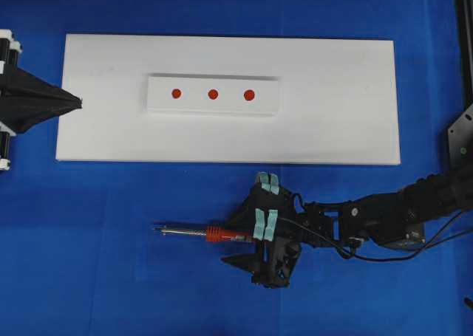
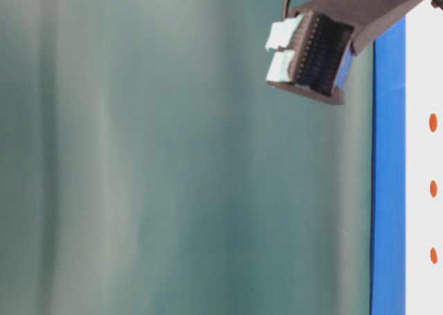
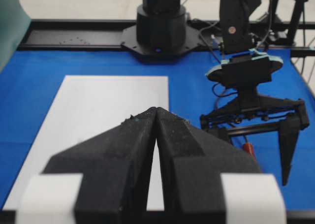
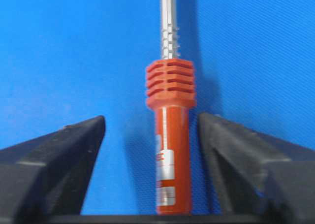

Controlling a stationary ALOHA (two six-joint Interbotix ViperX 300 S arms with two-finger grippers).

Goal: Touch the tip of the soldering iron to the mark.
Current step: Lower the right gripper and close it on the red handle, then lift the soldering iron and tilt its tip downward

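Observation:
The soldering iron [image 1: 214,235] lies flat on the blue cloth in front of the white board, its silver shaft pointing left. My right gripper [image 1: 240,237] is down over its red-orange handle [image 4: 171,135]. The jaws stand open on either side of the handle, with a gap on both sides. The right-wrist view shows the right gripper [image 4: 151,116] straddling the handle, the shaft running away from it. The mark [image 1: 249,94] is the right-hand red dot of three on a raised white strip. At the board's left edge my left gripper [image 1: 74,101] [image 3: 156,109] is shut and empty.
The white board [image 1: 340,129] lies across the far half of the blue cloth [image 1: 111,277]. The iron's black cord [image 1: 369,258] runs right beneath the right arm. The right arm's black base [image 3: 161,27] stands beyond the board's far end.

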